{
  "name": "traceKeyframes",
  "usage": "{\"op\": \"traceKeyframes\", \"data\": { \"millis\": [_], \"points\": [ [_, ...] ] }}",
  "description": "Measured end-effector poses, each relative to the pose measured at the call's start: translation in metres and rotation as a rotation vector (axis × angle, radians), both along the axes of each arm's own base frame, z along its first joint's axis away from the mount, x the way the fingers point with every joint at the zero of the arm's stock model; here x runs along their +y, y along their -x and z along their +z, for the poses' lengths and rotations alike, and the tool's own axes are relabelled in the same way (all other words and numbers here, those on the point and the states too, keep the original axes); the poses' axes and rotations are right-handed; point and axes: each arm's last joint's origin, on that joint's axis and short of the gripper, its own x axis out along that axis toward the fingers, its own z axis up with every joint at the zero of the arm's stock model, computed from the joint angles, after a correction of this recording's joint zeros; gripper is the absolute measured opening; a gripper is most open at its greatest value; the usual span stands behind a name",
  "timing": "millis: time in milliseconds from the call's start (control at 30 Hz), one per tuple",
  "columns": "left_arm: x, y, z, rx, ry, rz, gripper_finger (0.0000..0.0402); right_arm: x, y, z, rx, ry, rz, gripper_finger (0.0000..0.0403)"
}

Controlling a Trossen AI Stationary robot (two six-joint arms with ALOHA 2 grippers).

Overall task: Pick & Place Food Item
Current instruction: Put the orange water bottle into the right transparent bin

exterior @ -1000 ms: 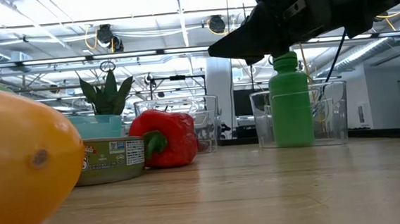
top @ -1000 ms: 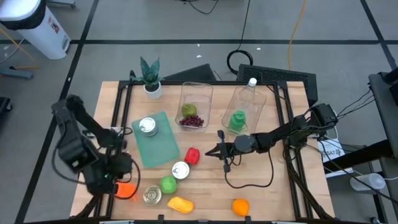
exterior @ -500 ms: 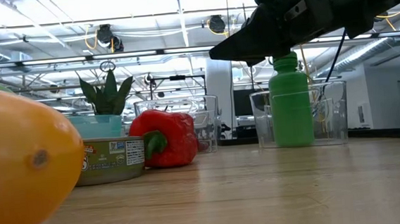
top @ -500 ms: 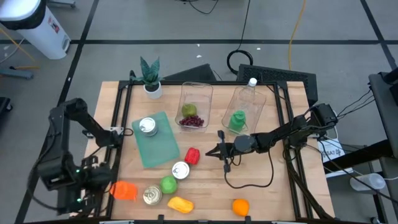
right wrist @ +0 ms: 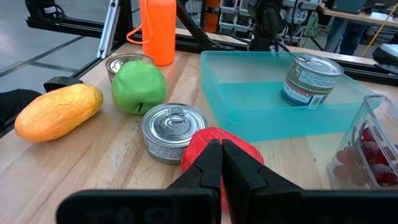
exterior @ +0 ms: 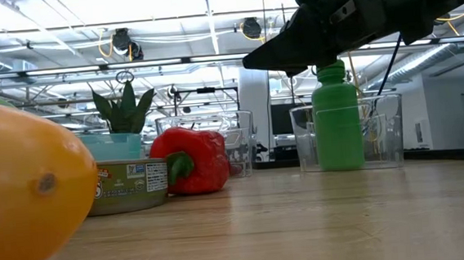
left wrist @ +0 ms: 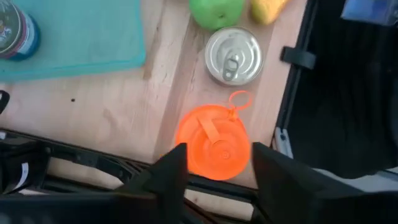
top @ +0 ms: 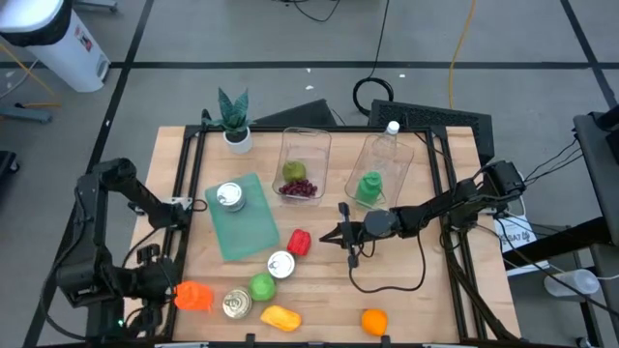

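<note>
The pepper (top: 300, 242) lies on the bare wood near the table's middle, just beside a tin (top: 280, 264) and close to the corner of the teal tray (top: 242, 227). In the low view it rests on its side with the green stem pointing toward the camera. It is judged light and hollow, with a firm but glossy skin that could slip under narrow fingers and bruise if pinched hard. The best hold looks to be across its broad body, away from the stem and the tapering end, with the fingers spread wide enough to clear the tin.

The right gripper (top: 346, 235) hangs above the wood just beside the pepper, on the side away from the tray, its arm stretched low across the table from the right edge. In the right wrist view its fingers (right wrist: 210, 163) are pressed together with nothing between them, and the pepper (right wrist: 222, 149) sits directly ahead of the tips. They would need to part before any grasp.

The left gripper (left wrist: 213, 163) is at the table's front left corner, looking straight down on an orange bottle (left wrist: 213, 149), its fingers spread to either side of the lid without touching it. An apple (top: 261, 287), a second tin (top: 236, 304) and a mango (top: 280, 316) lie near that corner.
</note>
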Motion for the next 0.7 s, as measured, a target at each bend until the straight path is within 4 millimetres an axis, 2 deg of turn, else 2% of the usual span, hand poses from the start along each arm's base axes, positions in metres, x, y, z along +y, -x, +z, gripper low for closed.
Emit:
{"op": "traceKeyframes", "data": {
  "millis": [167,333,533,700],
  "points": [
    [-0.013,-0.003,-0.012,0.065,-0.035,0.0,0.0284,0.0,0.0,0.0,0.0,0.0,0.0,0.0004],
    [-0.02,-0.004,-0.019,0.102,-0.058,-0.002,0.034,0.0,0.0,0.0,0.0,0.0,0.0,0.0004],
    [-0.02,-0.005,-0.021,0.104,-0.07,-0.007,0.0354,0.0,0.0,0.0,0.0,0.0,0.0,0.0004],
    [-0.018,-0.01,-0.021,0.105,-0.074,-0.003,0.0327,0.0,0.0,0.0,0.0,0.0,0.0,0.0004]
  ]
}}
